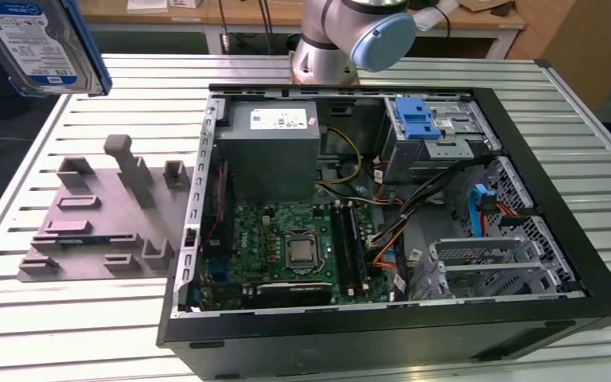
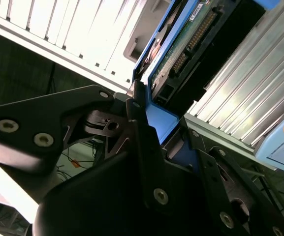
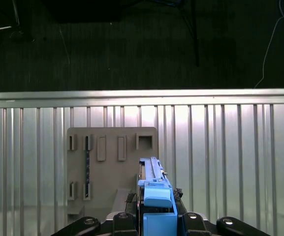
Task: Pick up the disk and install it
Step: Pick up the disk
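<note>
Aloft, fingers [image 2: 141, 132] clamp the disk [image 1: 38, 44] by its blue frame [image 3: 157, 216], blue-and-white label [image 1: 19, 30] showing.

Blue-framed disk [image 1: 72, 56], label [image 1: 21, 33] seemingly blue-white

Ribbed silver aluminium-slat table [image 1: 51, 318] in the foreground, evenly lit, with glare on the slats. Behind it is a light wooden workbench [image 1: 252, 12], and a brown wooden panel [image 1: 592, 48] at the exterior view's right. In the first wrist view, dark speckled floor [image 3: 132, 44] lies past the table edge, with a thin pale cable [image 3: 268, 46].
</note>
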`<state>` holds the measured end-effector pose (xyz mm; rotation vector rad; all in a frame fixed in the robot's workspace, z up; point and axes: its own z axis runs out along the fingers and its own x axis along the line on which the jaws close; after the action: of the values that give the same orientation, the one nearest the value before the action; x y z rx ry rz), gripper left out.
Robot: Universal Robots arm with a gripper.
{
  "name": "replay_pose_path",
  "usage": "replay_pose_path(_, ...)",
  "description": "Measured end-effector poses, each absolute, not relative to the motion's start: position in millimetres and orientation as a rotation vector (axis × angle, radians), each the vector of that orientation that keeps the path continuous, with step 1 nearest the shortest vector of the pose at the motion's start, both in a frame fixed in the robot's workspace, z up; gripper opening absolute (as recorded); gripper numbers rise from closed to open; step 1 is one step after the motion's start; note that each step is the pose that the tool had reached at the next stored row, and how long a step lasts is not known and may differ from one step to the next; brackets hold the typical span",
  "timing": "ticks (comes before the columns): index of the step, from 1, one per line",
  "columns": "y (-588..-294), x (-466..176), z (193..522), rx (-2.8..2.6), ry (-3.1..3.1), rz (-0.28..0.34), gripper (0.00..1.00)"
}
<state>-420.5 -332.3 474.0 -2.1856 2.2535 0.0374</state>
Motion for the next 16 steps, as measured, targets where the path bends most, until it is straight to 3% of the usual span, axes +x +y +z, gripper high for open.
replay_pose_path(16, -332.3, -411.8, 473.9, -2.186, 2.253, 0.037, 0.36)
